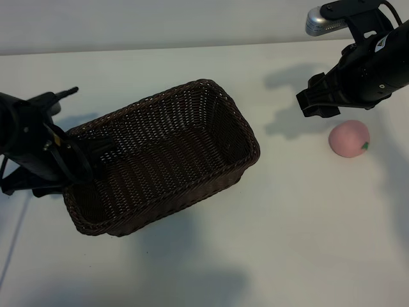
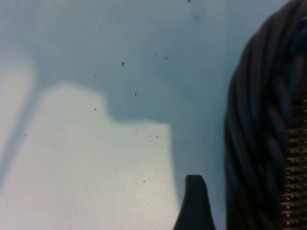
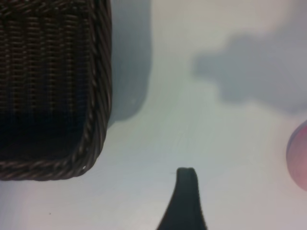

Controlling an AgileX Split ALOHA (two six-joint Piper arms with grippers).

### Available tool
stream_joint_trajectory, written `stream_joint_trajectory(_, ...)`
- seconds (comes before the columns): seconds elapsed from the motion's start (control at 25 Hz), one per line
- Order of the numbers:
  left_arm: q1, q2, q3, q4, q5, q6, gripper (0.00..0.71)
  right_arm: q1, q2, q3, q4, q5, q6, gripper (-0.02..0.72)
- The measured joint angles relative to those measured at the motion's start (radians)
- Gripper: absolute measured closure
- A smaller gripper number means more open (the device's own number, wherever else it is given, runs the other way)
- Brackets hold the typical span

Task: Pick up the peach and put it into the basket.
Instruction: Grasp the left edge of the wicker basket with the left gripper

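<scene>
The pink peach (image 1: pixel 349 138) lies on the white table at the right, well clear of the basket. It shows as a pink edge (image 3: pixel 299 155) in the right wrist view. My right gripper (image 1: pixel 316 97) hovers open just up and left of the peach, holding nothing; one dark fingertip (image 3: pixel 186 184) shows over bare table. The dark brown wicker basket (image 1: pixel 250 142) sits left of centre, with nothing visible inside. My left gripper (image 1: pixel 96 160) stands open at the basket's left end, one fingertip (image 2: pixel 194 194) just outside the braided rim (image 2: pixel 259 134).
White tabletop (image 1: pixel 294 230) lies between the basket and the peach, and along the front. The right arm's shadow falls on the table behind the peach. The basket's corner (image 3: pixel 93 143) is off to one side of the right gripper.
</scene>
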Motion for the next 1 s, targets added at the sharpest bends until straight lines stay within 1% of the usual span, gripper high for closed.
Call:
stream_joint_trajectory(0.16, 0.000, 0.037, 0.000, -0.017, -0.007, 0.004, 0.145, 0.000, 0.000, 0.000, 0.000, 0.000, 0.000, 0.108)
stream_joint_trajectory(0.4, 0.001, 0.073, 0.000, -0.099, -0.051, 0.065, 0.145, 0.000, 0.000, 0.000, 0.000, 0.001, 0.000, 0.108)
stream_joint_trajectory(0.48, 0.001, 0.077, 0.000, -0.107, -0.059, 0.082, 0.152, 0.000, 0.000, 0.000, 0.001, 0.001, 0.000, 0.108)
stream_joint_trajectory(0.56, 0.001, 0.079, 0.000, -0.112, -0.063, 0.086, 0.181, 0.000, 0.000, 0.000, 0.001, 0.001, 0.000, 0.108)
stream_joint_trajectory(0.64, 0.001, 0.079, 0.000, -0.117, -0.066, 0.088, 0.247, 0.000, 0.000, 0.000, 0.003, 0.001, 0.000, 0.108)
stream_joint_trajectory(0.72, 0.002, 0.079, 0.000, -0.126, -0.078, 0.084, 0.290, 0.000, 0.000, 0.000, 0.004, 0.001, 0.000, 0.108)
stream_joint_trajectory(1.0, 0.002, 0.079, 0.000, -0.127, -0.082, 0.089, 0.298, 0.000, 0.000, 0.000, 0.005, 0.001, 0.000, 0.108)
